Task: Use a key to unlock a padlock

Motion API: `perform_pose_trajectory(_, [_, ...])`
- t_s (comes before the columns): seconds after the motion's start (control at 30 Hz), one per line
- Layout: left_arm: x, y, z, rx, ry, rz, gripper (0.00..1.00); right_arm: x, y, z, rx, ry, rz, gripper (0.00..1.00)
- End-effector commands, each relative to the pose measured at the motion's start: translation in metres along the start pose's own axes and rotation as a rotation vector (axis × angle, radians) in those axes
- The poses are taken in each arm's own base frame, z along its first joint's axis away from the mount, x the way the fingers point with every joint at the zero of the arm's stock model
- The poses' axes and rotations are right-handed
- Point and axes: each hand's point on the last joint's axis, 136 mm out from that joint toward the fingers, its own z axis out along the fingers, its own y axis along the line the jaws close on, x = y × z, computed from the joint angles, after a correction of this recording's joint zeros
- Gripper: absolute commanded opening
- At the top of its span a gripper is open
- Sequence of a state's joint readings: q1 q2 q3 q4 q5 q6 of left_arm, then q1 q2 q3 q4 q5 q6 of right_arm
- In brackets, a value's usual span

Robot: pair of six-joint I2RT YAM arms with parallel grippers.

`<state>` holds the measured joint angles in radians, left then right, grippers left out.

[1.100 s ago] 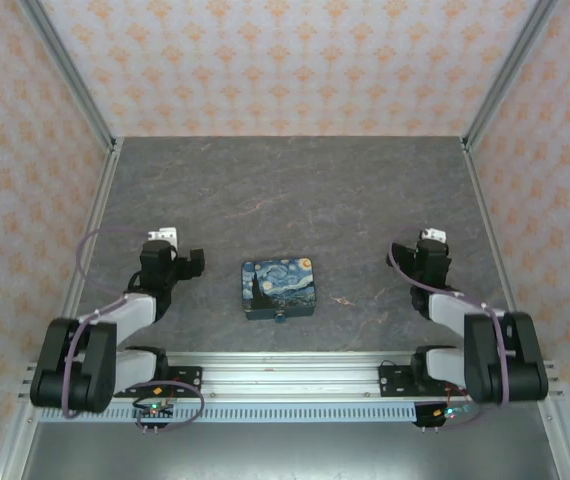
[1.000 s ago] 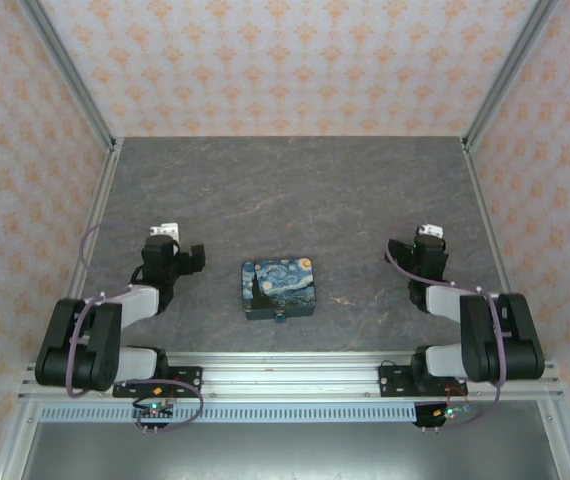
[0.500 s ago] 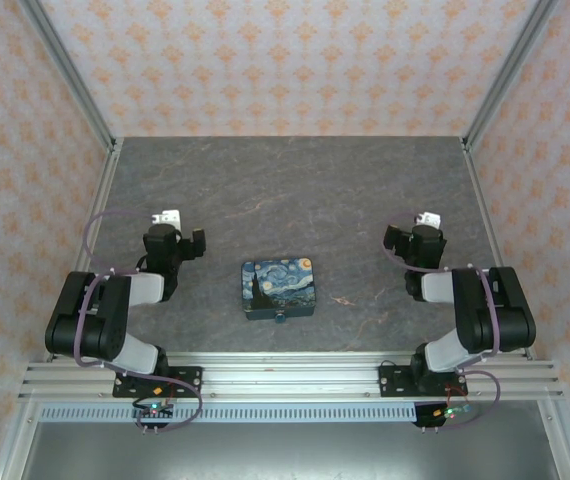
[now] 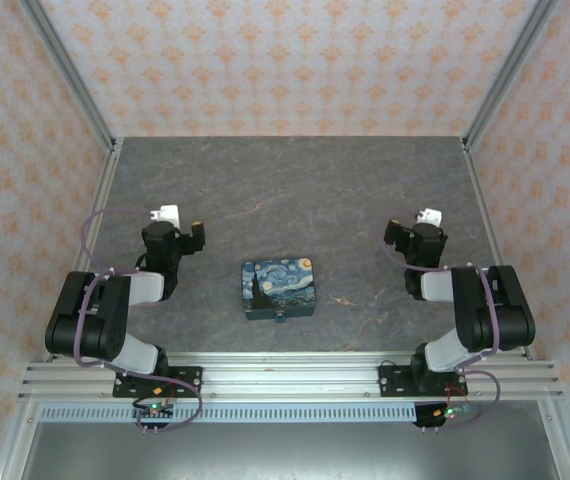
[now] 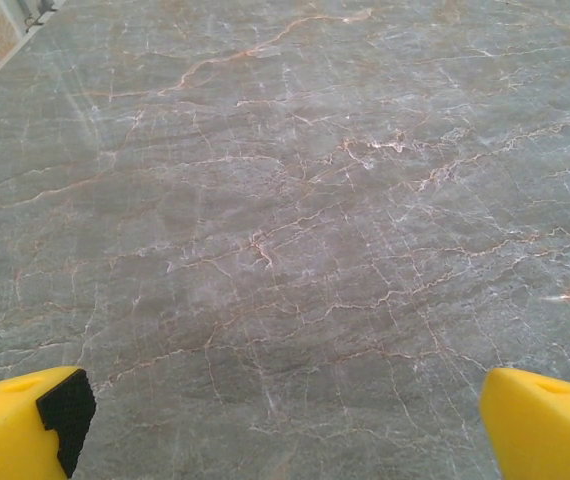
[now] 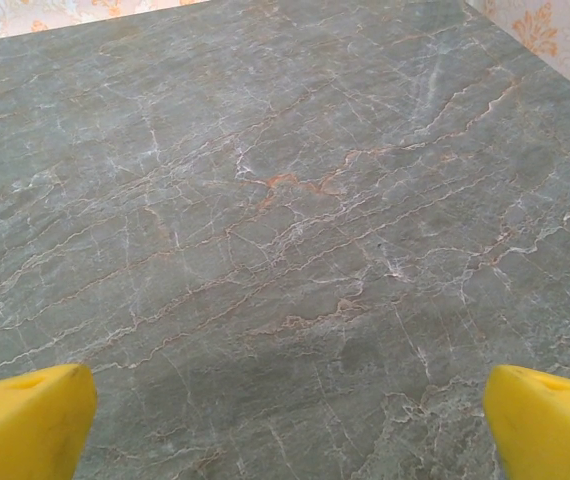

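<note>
We see a small box [image 4: 279, 288] lying flat on the grey marbled table [image 4: 295, 180], with its starry painted face up. It is near the middle of the near edge and a little to the left of the centre line. It lies between the two arms and well apart from both. At the middle of its near side a tiny bluish piece [image 4: 280, 317] touches it. This piece is too small for us to tell if it is the key.

The left gripper [image 5: 285, 425] is released. In the left wrist view its yellow fingers [image 5: 20, 425] stand wide apart at the two lower corners, with bare table between them. It hangs over the left part of the table, closer to the left edge than to the box, and holds nothing.

The right gripper [image 6: 285, 420] is released too. Its yellow fingers [image 6: 25, 420] are spread wide over bare table, and nothing is between them. It hangs over the right part of the table, towards the right edge, about as far from the near edge as the left gripper.

Both arms are folded back towards their bases at the near edge.
</note>
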<state>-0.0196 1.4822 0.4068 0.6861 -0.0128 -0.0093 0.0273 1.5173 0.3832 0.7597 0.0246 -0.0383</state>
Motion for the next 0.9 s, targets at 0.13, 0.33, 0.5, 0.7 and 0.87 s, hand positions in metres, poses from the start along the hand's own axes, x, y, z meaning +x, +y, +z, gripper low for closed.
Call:
perform_pose_trajectory(0.13, [-0.043, 0.012, -0.006, -0.090, -0.023, -0.011, 1.00, -0.044, 0.000, -0.007, 0.023, -0.031, 0.012, 0.99])
perform_pose_trajectory(0.33, [-0.067, 0.016, -0.025, -0.110, 0.007, -0.066, 1.00, -0.070, 0.001, -0.023, 0.032, 0.015, 0.159, 0.99])
perform_pose_trajectory(0.5, [-0.083, 0.010, -0.050, -0.078, 0.085, -0.166, 1.00, -0.092, 0.032, -0.043, -0.150, 0.049, 0.313, 0.99])
perform_pose_trajectory(0.7, [-0.060, -0.024, -0.083, 0.067, 0.302, -0.343, 1.00, -0.077, 0.091, -0.071, -0.443, 0.270, 0.460, 0.93])
perform_pose_trajectory(0.87, [-0.021, -0.075, -0.109, 0.217, 0.462, -0.415, 1.00, -0.027, 0.138, -0.106, -0.528, 0.514, 0.393, 0.85])
